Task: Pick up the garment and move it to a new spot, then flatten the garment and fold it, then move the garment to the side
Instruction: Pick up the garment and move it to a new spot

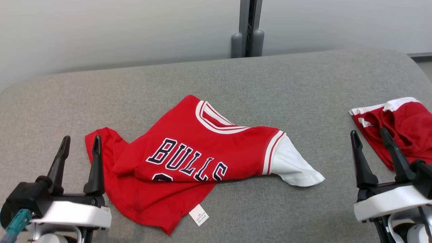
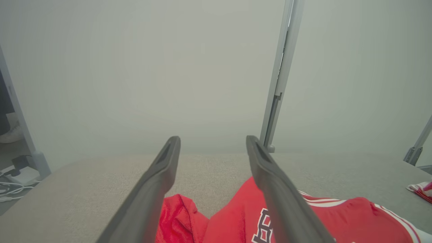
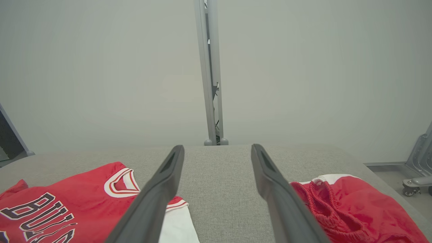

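Note:
A red jersey (image 1: 189, 158) with "BULLS" lettering and a white sleeve lies crumpled in the middle of the grey padded table (image 1: 236, 81); its white tag shows at the front hem. My left gripper (image 1: 81, 143) hovers open at the jersey's left edge, fingers empty, with the jersey (image 2: 303, 216) below its right finger in the left wrist view. My right gripper (image 1: 369, 135) stands open at the lower right, between the jersey (image 3: 67, 202) and a second red garment, holding nothing.
A second red garment with white trim (image 1: 401, 128), also seen as the red garment (image 3: 351, 209), lies bunched at the table's right edge. A grey post (image 1: 248, 28) stands behind the table against a pale wall. A wheeled frame base (image 3: 416, 168) sits on the floor to the right.

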Robot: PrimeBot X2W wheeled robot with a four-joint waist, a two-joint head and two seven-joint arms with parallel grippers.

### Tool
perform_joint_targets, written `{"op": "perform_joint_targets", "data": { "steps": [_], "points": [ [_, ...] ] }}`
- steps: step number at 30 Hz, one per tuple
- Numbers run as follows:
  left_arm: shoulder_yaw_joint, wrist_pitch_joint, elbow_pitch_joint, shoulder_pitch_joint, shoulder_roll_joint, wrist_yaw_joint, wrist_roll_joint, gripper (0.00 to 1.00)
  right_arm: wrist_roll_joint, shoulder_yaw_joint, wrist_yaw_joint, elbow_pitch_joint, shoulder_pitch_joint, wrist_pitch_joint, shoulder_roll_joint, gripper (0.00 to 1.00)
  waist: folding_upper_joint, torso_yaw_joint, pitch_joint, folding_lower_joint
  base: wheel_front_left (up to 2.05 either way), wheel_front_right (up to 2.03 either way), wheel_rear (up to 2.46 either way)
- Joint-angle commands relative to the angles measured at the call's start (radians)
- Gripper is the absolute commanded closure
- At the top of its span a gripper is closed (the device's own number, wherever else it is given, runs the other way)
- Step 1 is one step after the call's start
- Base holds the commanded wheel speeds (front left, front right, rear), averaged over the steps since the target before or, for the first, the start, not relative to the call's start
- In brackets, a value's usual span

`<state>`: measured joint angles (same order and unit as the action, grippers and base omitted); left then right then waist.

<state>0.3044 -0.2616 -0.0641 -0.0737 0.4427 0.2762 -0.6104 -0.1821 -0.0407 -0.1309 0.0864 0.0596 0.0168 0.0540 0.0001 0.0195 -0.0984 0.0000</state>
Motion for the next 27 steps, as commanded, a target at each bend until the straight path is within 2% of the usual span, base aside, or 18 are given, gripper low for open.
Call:
{"op": "perform_joint_targets", "data": {
  "steps": [1,12,27],
  "points": [
    [-0.002,-0.004,-0.006,0.025,0.012,-0.010,-0.004,0.00,0.004,0.000,0.000,-0.006,-0.017,-0.006,0.010,0.00,-0.0001,-0.005,0.023,0.0000,0.00,0.00,0.00],
    [0.023,0.020,-0.065,0.120,0.030,0.013,0.007,0.00,0.004,-0.001,0.000,0.011,-0.084,-0.024,0.018,0.00,-0.0001,-0.013,0.076,0.0000,0.00,0.00,0.00],
    [0.038,0.044,-0.095,0.127,0.037,0.032,0.012,0.00,0.000,-0.004,0.000,0.020,-0.091,-0.027,0.010,0.00,-0.0001,-0.018,0.072,0.0000,0.00,0.00,0.00]
  ]
}}
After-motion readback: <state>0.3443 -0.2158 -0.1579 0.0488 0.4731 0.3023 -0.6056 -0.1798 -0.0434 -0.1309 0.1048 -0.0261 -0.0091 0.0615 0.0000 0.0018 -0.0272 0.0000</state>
